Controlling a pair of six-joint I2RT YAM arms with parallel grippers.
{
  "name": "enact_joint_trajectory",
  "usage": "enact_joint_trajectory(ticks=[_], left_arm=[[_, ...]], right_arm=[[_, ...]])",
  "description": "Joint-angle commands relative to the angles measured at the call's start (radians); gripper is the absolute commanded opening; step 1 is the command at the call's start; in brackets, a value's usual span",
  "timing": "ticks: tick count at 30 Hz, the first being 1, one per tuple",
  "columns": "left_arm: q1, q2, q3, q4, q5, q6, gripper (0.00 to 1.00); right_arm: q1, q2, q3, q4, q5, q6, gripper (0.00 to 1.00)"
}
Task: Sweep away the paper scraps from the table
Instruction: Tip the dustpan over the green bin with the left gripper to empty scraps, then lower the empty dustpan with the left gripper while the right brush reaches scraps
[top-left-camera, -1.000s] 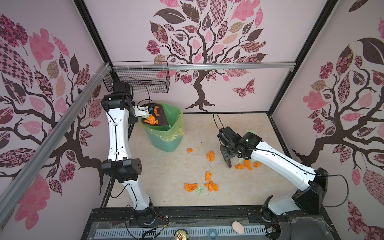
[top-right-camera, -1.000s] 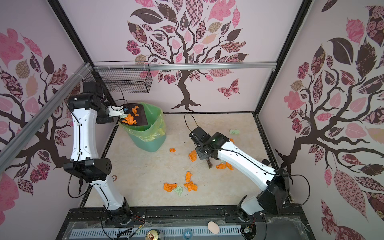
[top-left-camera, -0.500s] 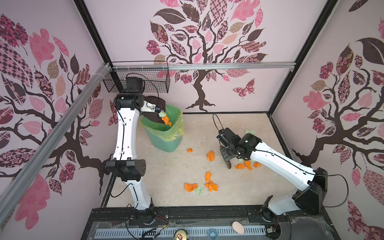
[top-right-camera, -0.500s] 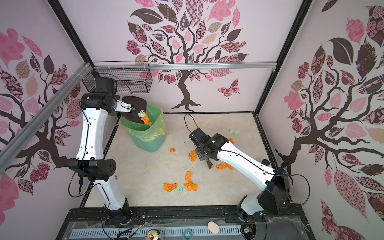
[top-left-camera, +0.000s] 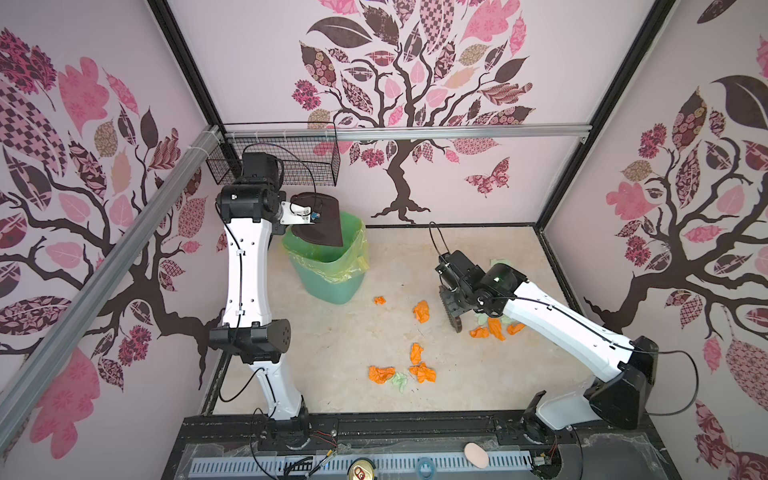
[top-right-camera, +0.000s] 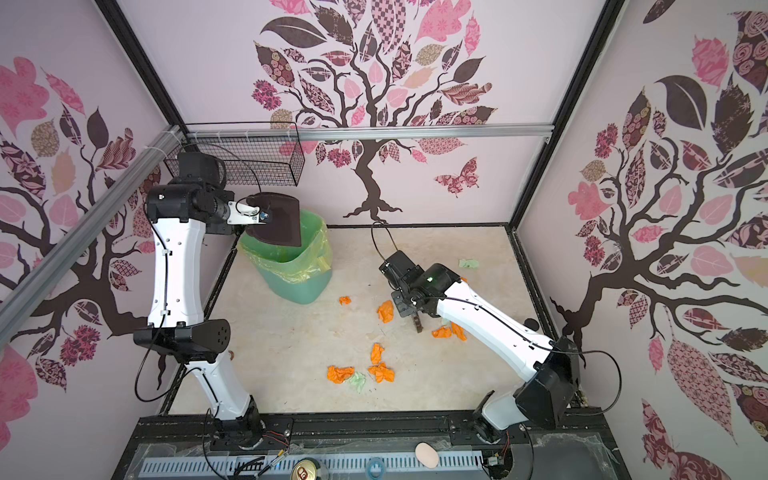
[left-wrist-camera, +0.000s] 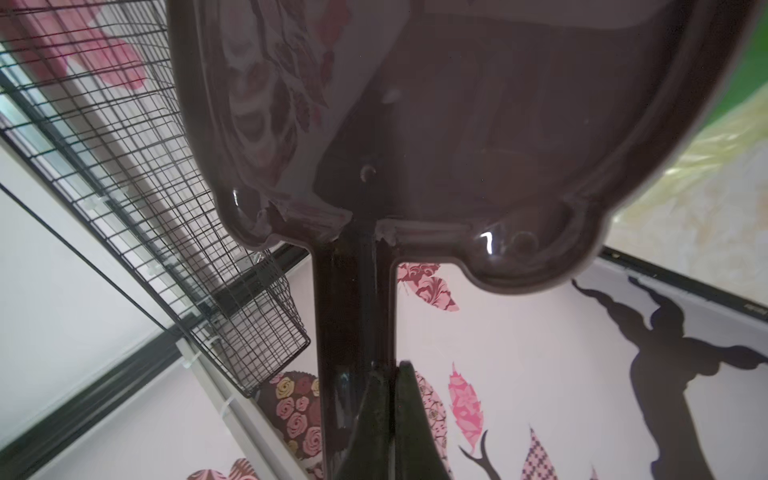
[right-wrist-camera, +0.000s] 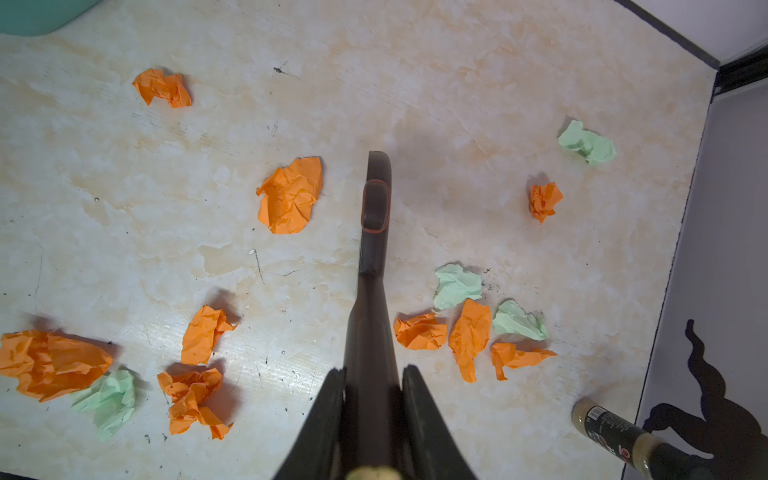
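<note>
**Hand state.** The left hand (top-left-camera: 309, 213) is clamped on the handle of the dark brown dustpan (top-left-camera: 320, 226) and holds it tipped over the mouth of the green bin (top-left-camera: 332, 278) at the far left. The right hand (right-wrist-camera: 372, 376) is clamped on the handle of the brush (right-wrist-camera: 374, 249), whose head sits low over the middle right of the bench (top-left-camera: 478, 249).

**Hazards.**
- The yellow-green liner (top-left-camera: 353, 266) is draped loosely over the rim. If the dustpan lip catches it on withdrawal, the bin could tip or shift.
- With the dustpan away from the bench, any brush stroke has nothing to receive it and would probably scatter the light wads.
- A small dark bottle (right-wrist-camera: 615, 432) lies by the right wall, near the right arm. A wide stroke could knock it.
- Wads partly hidden beneath the right arm in both top views may be missed or dragged.

**Location of the paper scraps (top-left-camera: 492, 330).**
- All visible ones lie on the bench, well apart from the left hand.
- One orange and mint cluster lies just right of the brush head.
- A large orange wad (top-left-camera: 421, 311) lies just left of the brush head.
- A small orange wad (top-left-camera: 378, 300) lies near the bin base.
- A further group (top-left-camera: 419, 370) lies nearer the front, at centre.
- A single mint wad (top-right-camera: 468, 263) lies beyond the right hand, toward the far right.
</note>
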Motion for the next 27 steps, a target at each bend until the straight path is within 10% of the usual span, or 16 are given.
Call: enact_joint_trajectory(ticks=[1,8,14,18,27], left_arm=[[0.025,-0.114,-0.005,-0.067,0.151,-0.104,0.00],[0.127,-0.324,-0.180,-0.173,0.348,-0.160,0.00],[0.129,-0.829,-0.947,0.052,0.351,-0.095,0.00],[0.165,-0.956,-1.184,0.029,0.337,-0.106,0.00],[0.303,-1.057,-1.419,0.125,0.421,-0.071,0.00]], right_arm=[[-0.003,0.022,0.045,-0.035,-0.002,0.004,0.00],[-0.007,0.022,0.050,-0.027,-0.013,0.009,0.00],[-0.026,0.051,0.177,-0.003,-0.110,0.011,0.00],[-0.042,0.103,0.354,-0.024,-0.150,0.022,0.00],[-0.086,0.160,0.362,0.226,-0.640,0.243,0.00]])
